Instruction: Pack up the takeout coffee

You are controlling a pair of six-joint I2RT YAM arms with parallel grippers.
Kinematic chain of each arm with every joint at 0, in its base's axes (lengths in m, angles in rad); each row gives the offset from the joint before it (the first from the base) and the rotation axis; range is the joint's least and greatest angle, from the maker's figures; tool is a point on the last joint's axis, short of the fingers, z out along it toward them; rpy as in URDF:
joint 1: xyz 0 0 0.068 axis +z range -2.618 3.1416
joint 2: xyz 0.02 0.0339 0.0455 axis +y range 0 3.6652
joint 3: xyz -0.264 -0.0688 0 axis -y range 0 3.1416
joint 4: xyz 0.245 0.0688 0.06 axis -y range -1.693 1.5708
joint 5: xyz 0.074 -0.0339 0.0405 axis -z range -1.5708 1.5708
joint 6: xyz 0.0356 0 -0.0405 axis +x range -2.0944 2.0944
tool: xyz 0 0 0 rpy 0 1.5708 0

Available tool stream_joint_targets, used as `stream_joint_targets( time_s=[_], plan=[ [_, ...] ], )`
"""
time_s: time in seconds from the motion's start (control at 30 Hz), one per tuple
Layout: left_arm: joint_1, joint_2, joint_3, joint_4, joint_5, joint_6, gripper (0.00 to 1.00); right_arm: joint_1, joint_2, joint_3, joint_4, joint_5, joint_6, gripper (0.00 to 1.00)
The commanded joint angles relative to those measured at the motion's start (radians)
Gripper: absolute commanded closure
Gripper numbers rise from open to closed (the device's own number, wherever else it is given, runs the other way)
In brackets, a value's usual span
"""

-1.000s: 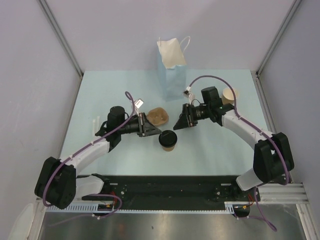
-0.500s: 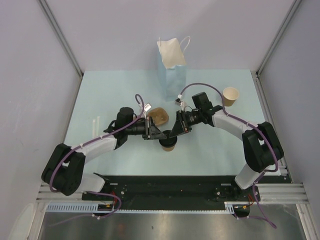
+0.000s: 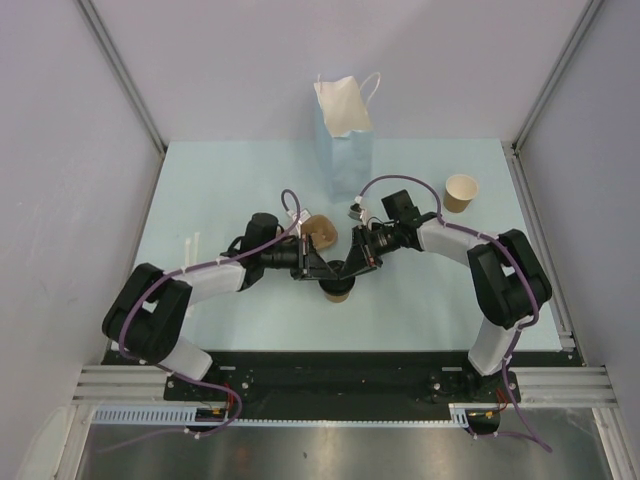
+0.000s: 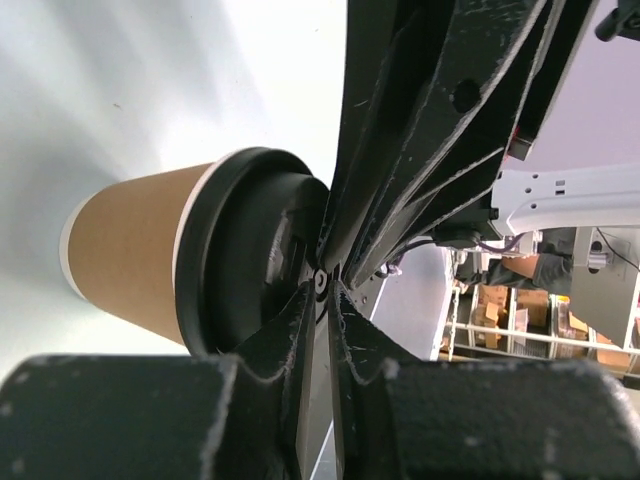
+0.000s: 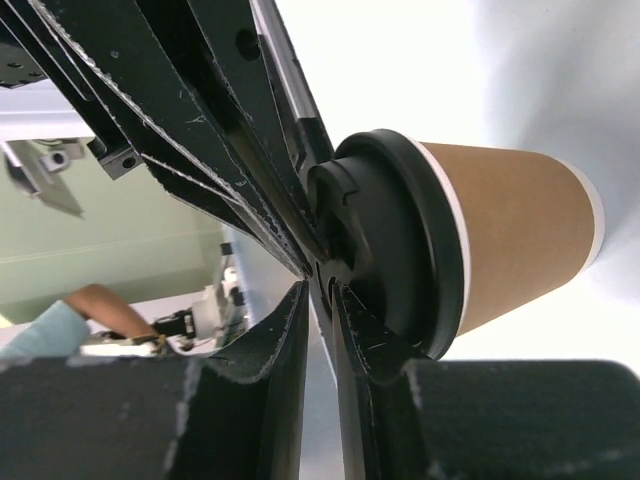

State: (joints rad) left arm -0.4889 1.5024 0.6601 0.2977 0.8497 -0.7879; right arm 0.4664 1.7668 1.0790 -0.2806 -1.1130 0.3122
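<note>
Sitting upright near the middle of the table (image 3: 220, 180), the takeout coffee (image 3: 338, 291) has its black lid (image 4: 250, 260) on. I see the left gripper (image 4: 321, 287) and right gripper (image 5: 318, 285) meeting tip to tip on that lid, each clenched almost fully and grasping nothing. The blue bag (image 3: 343, 145) stands behind.

Items on the one desk (image 3: 250, 180) were counted as follows. Kraft paper cups numbered two: one lidded cup (image 3: 339, 293) and one open cup (image 3: 461, 191). One black lid (image 4: 240, 260) was recorded. One light-blue paper bag (image 3: 345, 150) and one brown pulp carrier (image 3: 322, 232) were noted. Robot arms numbered two: the left arm (image 3: 212, 281) and the right arm (image 3: 452, 239).
</note>
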Motion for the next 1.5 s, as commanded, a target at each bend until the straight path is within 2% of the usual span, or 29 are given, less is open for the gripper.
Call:
stream_joint_targets(
  time_s=[0.0,0.83,1.47],
  plan=[
    [0.001,0.044,0.03,0.006,-0.011,-0.004,0.85,-0.029,0.04,0.001,0.0,0.019,-0.027,0.8],
    [0.076,0.28,0.013,0.006,0.034,-0.004,0.89,-0.043,0.118,0.002,-0.002,0.154,-0.012,0.82],
    [0.104,0.351,0.045,-0.055,0.025,-0.002,0.92,-0.067,0.184,0.002,0.009,0.219,0.076,0.87]
  ],
)
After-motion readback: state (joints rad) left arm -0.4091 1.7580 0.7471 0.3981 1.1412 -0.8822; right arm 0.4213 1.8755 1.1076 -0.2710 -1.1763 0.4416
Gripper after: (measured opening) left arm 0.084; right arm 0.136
